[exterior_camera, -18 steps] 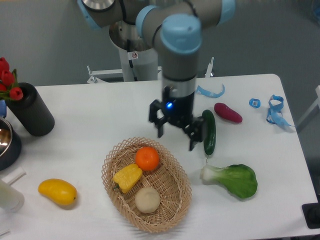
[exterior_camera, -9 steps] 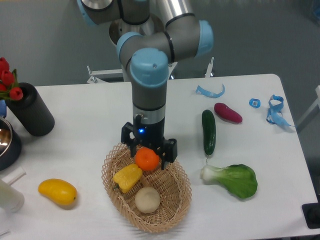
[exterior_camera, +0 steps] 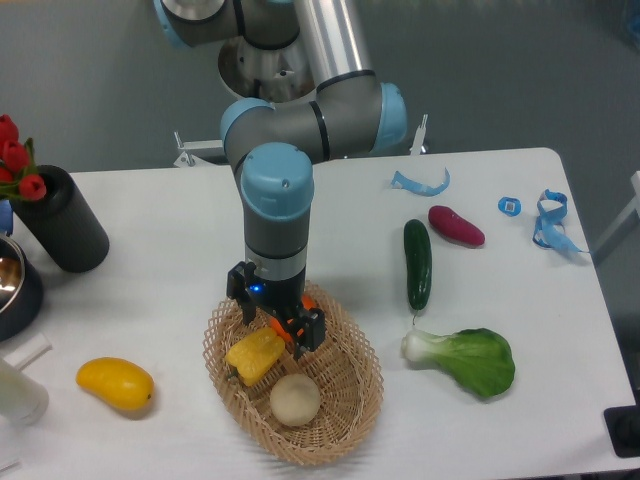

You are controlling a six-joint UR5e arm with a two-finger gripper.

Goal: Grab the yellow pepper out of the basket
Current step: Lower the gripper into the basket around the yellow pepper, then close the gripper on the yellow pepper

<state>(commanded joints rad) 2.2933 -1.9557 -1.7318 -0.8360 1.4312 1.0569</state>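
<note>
hand (exterior_camera: pixel 272 322) | moved left, lower | now over yellow pepper (exterior_camera: pixel 254 354)

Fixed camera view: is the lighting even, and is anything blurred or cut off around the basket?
Fixed camera: soft, even light with faint shadows and no strong glare on the table. The basket, yellow pepper and gripper are sharp. The gripper hides most of the orange fruit. The bowl is cropped at the left edge.

A light-tan woven wicker basket (exterior_camera: pixel 355 395) sits near the table's front edge, holding a blocky yellow pepper (exterior_camera: pixel 252 354), a pale round fruit (exterior_camera: pixel 295 399) and an orange fruit mostly hidden by the black two-finger gripper (exterior_camera: pixel 273 326), which hangs spread apart just above the pepper's right end.
</note>
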